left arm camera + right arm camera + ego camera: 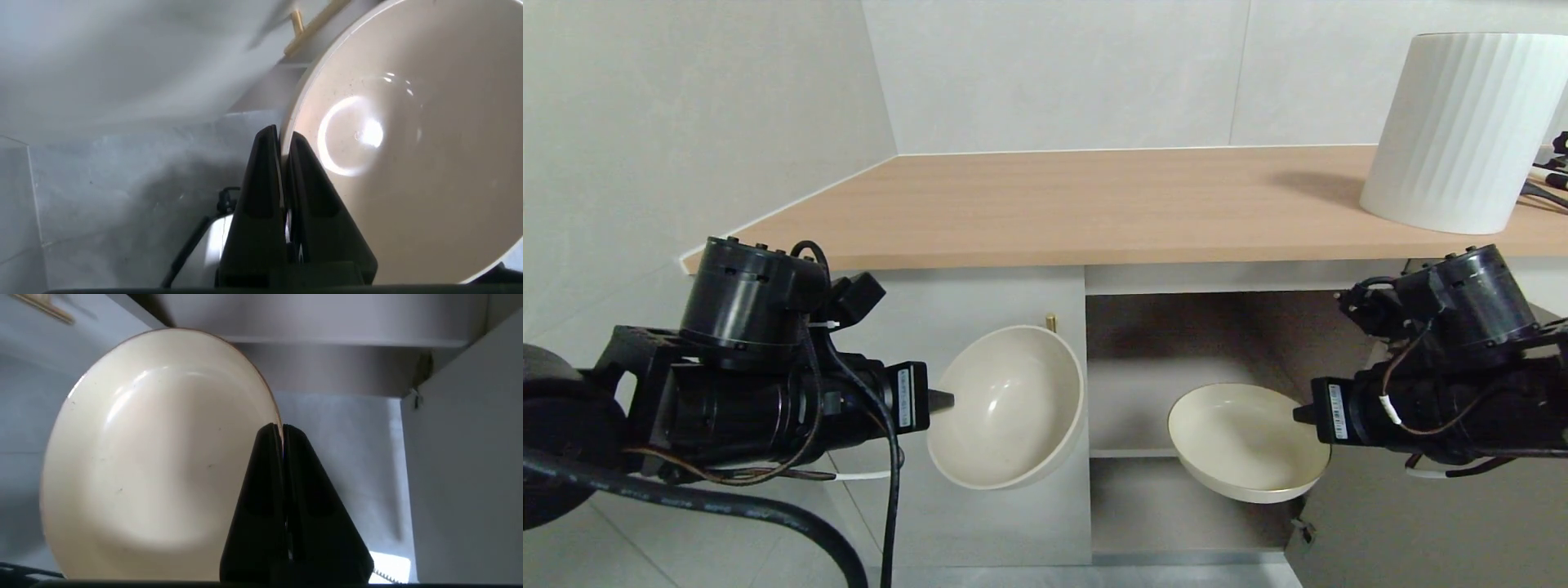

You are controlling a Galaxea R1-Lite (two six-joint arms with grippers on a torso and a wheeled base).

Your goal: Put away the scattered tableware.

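In the head view, the left end effector (946, 400) is pinched tight on the rim of a deep cream bowl (1005, 408). The bowl is tipped on its side in front of the shut cupboard door (964, 298).

The right end effector (1298, 414) grips the rim of a shallow cream dish (1241, 441) in front of the open cupboard (1176, 343), under the worktop (1094, 204).

In the left wrist view, the fingers (263, 188) squeeze the bowl's edge.

In the right wrist view, the fingers (263, 482) squeeze the dish's edge.

The left arm (743, 384) and right arm (1445, 384) are cased in black cylindrical housings. White labels (913, 398) are fixed at the wrists; black cables (768, 508) and possibly brown wires (727, 479) are looped outside.
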